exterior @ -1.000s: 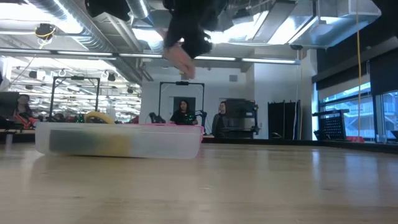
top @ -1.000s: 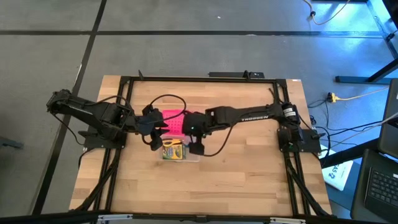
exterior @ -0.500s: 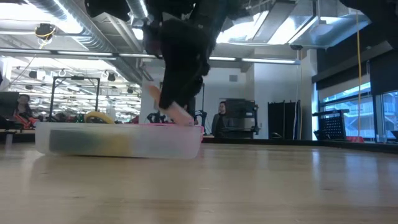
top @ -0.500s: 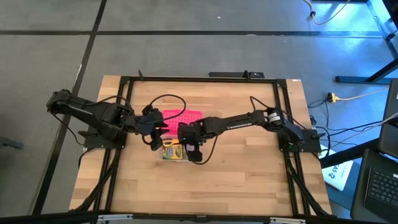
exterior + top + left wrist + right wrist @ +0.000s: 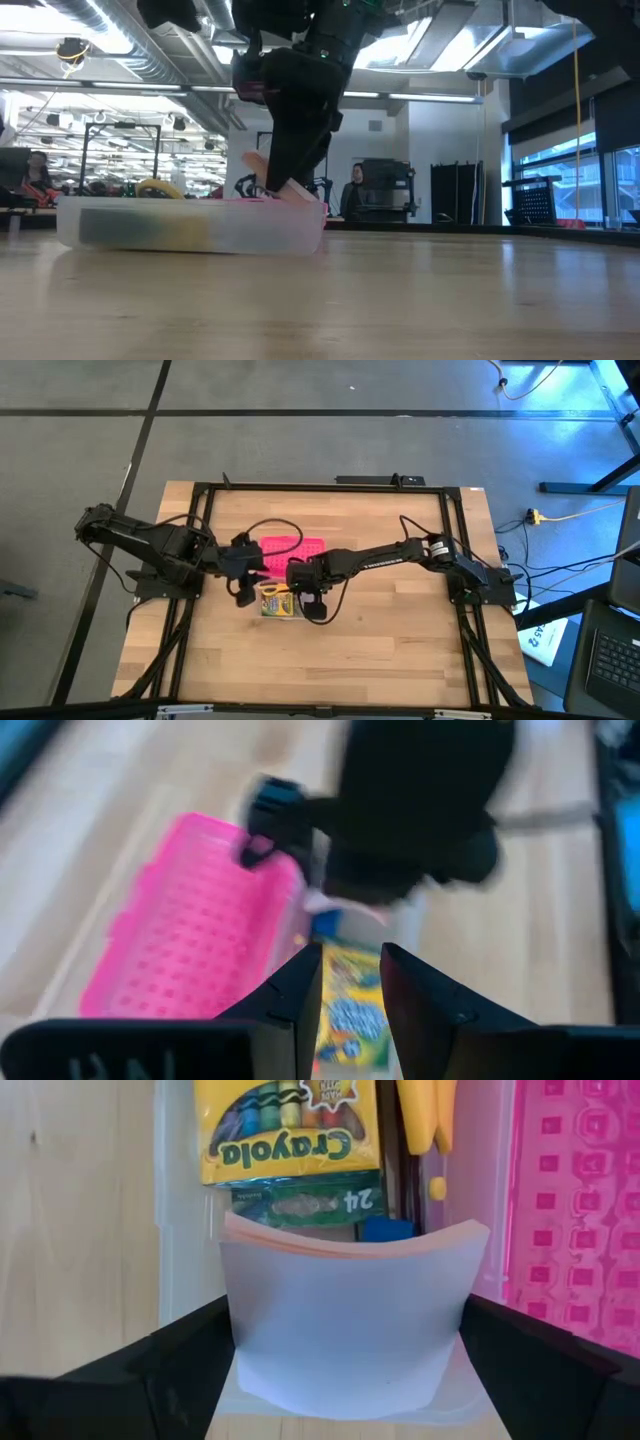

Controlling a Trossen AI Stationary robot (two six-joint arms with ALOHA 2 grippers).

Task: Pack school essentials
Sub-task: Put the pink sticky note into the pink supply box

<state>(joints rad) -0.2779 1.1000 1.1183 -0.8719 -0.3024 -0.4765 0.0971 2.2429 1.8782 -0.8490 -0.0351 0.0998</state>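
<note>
- Near the middle of the wooden table [image 5: 380, 630], the right gripper [image 5: 302, 582] hangs low over the clear half of the pink dotted box [image 5: 293, 550], its fingers clamped on the pale pink square pad [image 5: 350, 1315], which bows between them.
- In the right wrist view the pad sits over the end of the clear tray [image 5: 180, 1230]; beyond it lie the crayon box [image 5: 287, 1125], a green packet [image 5: 305, 1200] touching it, a small blue piece [image 5: 385, 1230] and the yellow-handled scissors [image 5: 425, 1115].
- The pink lid [image 5: 575, 1200] lies open just beside the tray, along one long wall; the other long wall borders bare wood.
- The left gripper [image 5: 348, 985] waits near the box on the opposite side, its two fingers a narrow gap apart, holding nothing; the right arm's dark body blocks much of its outlook.
- A black cable [image 5: 262, 523] loops over the table just behind the box.
- The near part of the table is open wood, bounded by the black frame [image 5: 330, 487].
- In the low view the pad's edge [image 5: 298, 192] shows at the tray's rim, with people [image 5: 296, 182] and equipment far behind.
</note>
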